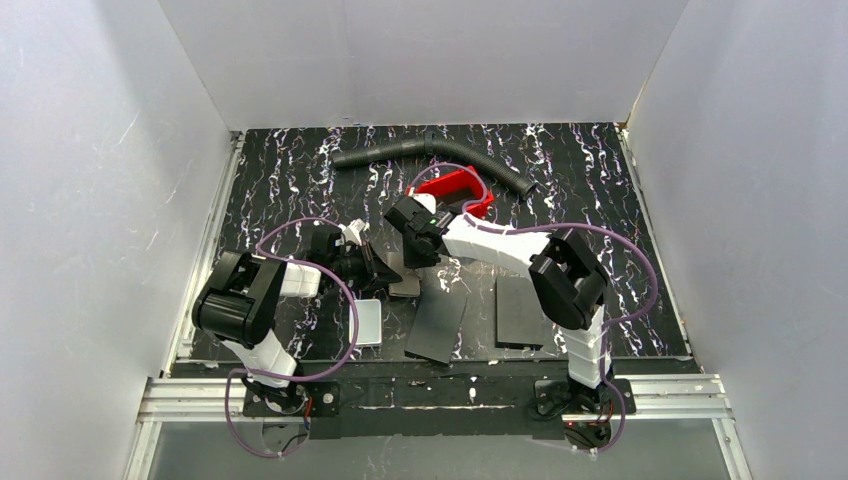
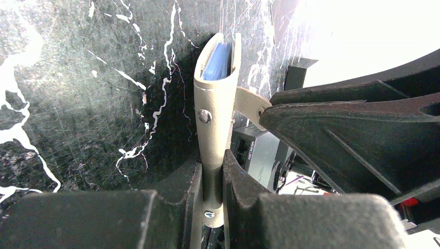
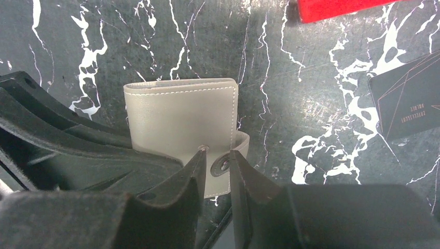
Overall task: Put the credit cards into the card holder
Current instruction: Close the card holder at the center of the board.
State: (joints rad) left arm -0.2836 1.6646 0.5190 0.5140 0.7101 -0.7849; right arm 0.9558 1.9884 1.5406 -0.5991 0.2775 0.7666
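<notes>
The card holder (image 2: 215, 120) is a grey-beige folding case. In the left wrist view it stands edge-on, slightly open at the far end, with blue inner faces showing. My left gripper (image 2: 212, 181) is shut on its near edge. In the right wrist view its flat side (image 3: 181, 111) faces me, and its clasp tab (image 3: 224, 165) with the metal snap sits in the narrow gap of my right gripper (image 3: 217, 161), which is still part open. In the top view both grippers meet at the holder (image 1: 403, 287) in mid-table. A black card lies at the right of the right wrist view.
Two flat black panels (image 1: 437, 325) (image 1: 520, 310) lie at the near centre; one shows in the right wrist view (image 3: 410, 104). A white rounded box (image 1: 366, 322) lies near the left arm. A red tray (image 1: 455, 188) and a black hose (image 1: 430, 155) are farther back.
</notes>
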